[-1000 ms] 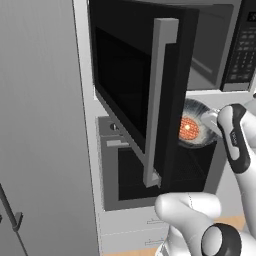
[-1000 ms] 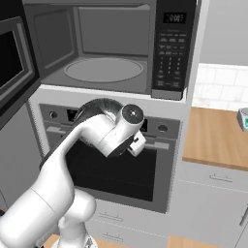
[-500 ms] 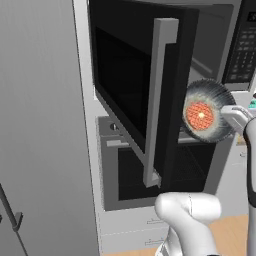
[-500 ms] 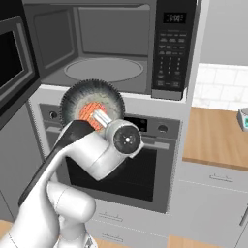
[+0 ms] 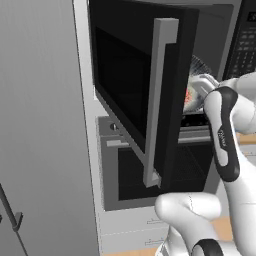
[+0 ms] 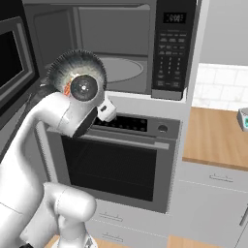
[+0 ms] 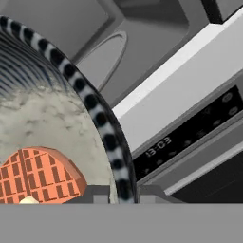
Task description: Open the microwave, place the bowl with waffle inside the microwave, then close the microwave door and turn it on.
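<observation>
The microwave [image 6: 169, 53] stands open, its grey cavity and round turntable [image 6: 121, 68] in plain sight. Its door [image 5: 125, 75] is swung out to the left, with the long grey handle [image 5: 159, 100] facing me. My gripper [image 7: 124, 193] is shut on the striped rim of the bowl [image 7: 52, 118]. The bowl [image 6: 77, 65] hangs in front of the cavity's left half, tilted steeply toward the cameras. The orange waffle [image 7: 38, 178] lies low inside it. From the left, the bowl [image 5: 199, 75] peeks past the door's edge.
The silver oven [image 6: 116, 160] with its clock panel [image 7: 190, 137] sits directly under the microwave. A wooden counter [image 6: 218, 140] lies to the right. A tall grey cabinet [image 5: 40, 125] stands left of the open door.
The arm has lifted the bowl from oven height up to the level of the microwave opening and brought it closer to the cavity. The door has stayed open.
</observation>
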